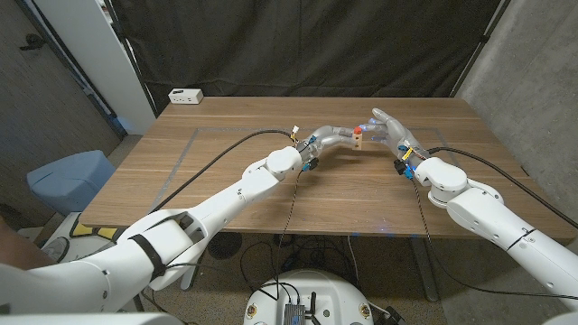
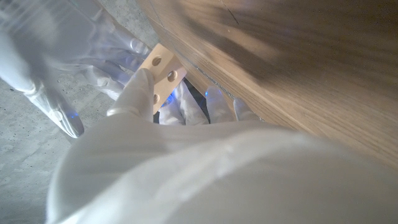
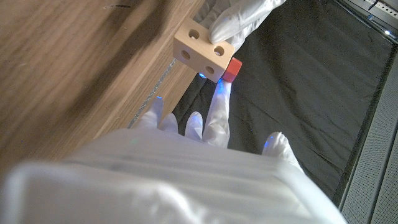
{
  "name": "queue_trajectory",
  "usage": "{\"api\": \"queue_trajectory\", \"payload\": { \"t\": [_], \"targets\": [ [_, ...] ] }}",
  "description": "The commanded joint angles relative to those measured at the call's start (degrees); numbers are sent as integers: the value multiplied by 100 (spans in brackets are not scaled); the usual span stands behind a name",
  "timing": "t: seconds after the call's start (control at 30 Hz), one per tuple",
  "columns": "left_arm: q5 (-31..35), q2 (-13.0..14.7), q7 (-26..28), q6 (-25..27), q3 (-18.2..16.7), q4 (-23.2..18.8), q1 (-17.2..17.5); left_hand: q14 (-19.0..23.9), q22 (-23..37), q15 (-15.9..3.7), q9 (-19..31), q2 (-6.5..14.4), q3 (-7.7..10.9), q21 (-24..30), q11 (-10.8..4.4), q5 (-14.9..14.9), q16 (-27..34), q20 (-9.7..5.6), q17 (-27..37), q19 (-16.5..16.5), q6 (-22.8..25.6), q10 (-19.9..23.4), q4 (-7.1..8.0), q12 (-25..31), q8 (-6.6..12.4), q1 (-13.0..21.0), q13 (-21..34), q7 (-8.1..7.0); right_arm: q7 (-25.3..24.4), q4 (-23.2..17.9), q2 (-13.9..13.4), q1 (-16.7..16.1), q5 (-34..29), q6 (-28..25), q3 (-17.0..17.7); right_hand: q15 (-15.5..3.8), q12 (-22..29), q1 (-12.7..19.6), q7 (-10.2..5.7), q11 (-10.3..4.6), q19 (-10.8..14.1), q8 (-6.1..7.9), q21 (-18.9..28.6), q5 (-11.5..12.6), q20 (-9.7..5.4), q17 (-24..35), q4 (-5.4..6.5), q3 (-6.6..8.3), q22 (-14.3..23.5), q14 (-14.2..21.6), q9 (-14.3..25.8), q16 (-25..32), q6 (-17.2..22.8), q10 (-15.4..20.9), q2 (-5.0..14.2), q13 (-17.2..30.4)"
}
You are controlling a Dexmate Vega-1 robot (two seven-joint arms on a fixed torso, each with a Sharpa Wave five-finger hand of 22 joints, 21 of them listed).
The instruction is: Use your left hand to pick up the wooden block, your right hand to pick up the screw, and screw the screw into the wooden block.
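Judging from the views, pickup looks done: wooden block (image 1: pixel 358 140) is held above the desk (image 1: pixel 226 171) by the left hand (image 1: pixel 336 138). Red screw (image 3: pixel 232 68) is at the block, near the open right hand (image 1: pixel 390 126). Seating depth can't be told; driving remains.

In the head view the wooden block (image 1: pixel 358 137) is too small to show its holes, and the left hand (image 1: pixel 336 138) covers part of it. In the right wrist view the red screw (image 3: pixel 232 68) sits half hidden behind the block (image 3: pixel 202 51), and whether the right hand (image 3: pixel 214 121) touches it cannot be told. The left wrist view is blurred; the left hand's fingers (image 2: pixel 140 93) hide the block's (image 2: pixel 163 70) lower part.
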Motion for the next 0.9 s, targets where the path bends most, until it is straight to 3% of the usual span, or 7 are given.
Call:
{"api": "queue_trajectory", "payload": {
  "t": [0.03,0.9],
  "targets": [
    [-4,-13,-15,-12,8,39,-19,30,32,9,26,163,331,1,-32,47,-6,6,-2,56,500,19,334,40,79,-75,9,372,-85,-105,-34,-48,-23,-73,34,-5,38,56,7,-7,77,43,27,30,16,-7,1,42,25,56,16,24,118,83,44,13],
    [-41,-140,-92,-124,21,350,-139,33,31,10,26,165,325,1,-32,47,-3,3,1,56,492,11,338,37,75,-71,11,385,-136,-265,-85,-132,-7,-192,61,-39,39,90,60,5,181,88,32,33,-27,-11,-12,67,20,188,12,36,427,278,67,11]
  ]
}}
